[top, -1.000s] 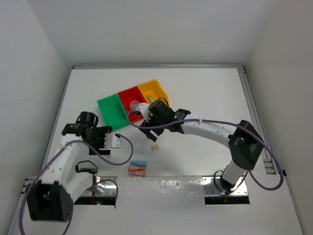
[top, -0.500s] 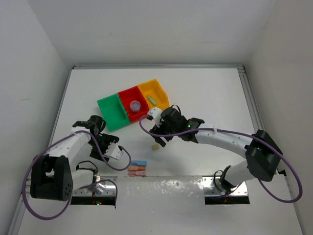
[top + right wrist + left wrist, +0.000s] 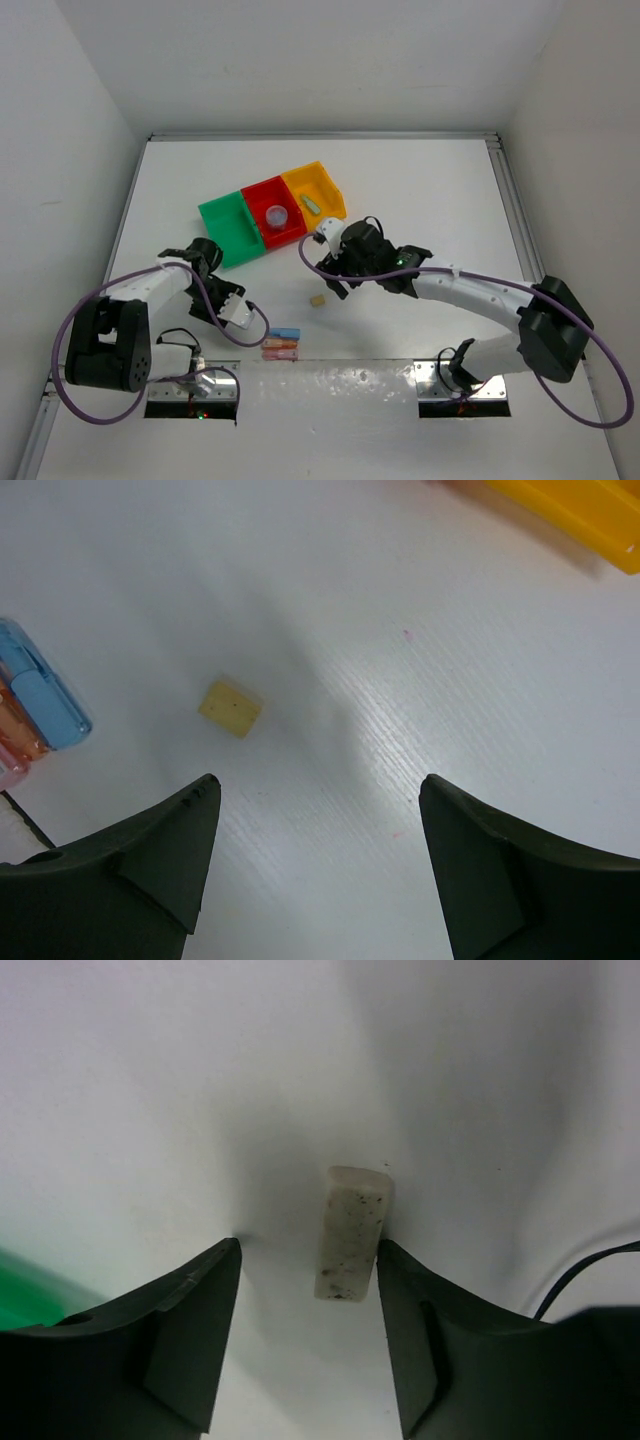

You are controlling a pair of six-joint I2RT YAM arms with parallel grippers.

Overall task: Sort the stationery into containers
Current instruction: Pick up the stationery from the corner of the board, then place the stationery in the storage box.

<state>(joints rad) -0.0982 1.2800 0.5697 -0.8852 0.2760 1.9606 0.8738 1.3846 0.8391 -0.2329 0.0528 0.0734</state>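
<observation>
The green (image 3: 228, 230), red (image 3: 262, 232) and yellow (image 3: 330, 186) containers stand in a joined row. A lavender roll (image 3: 277, 213) lies in the red one and a green stick (image 3: 312, 204) in the yellow one. My left gripper (image 3: 204, 260) is low beside the green bin, hiding what is under it. In its wrist view the gripper (image 3: 308, 1246) is open around a speckled beige eraser (image 3: 350, 1232) on the table, close to the right finger. My right gripper (image 3: 334, 280) is open and empty above a second beige eraser (image 3: 317, 299), which also shows in its wrist view (image 3: 231, 707).
Blue, orange and pink sticks (image 3: 281, 342) lie side by side near the front metal strip (image 3: 330, 380); the blue one (image 3: 45, 695) shows at the left of the right wrist view. A corner of the green bin (image 3: 25, 1295) shows by the left finger.
My right gripper has moved from over the red bin to the right and toward the front, leaving the lavender roll in the red bin. My left gripper has moved down toward the table.
</observation>
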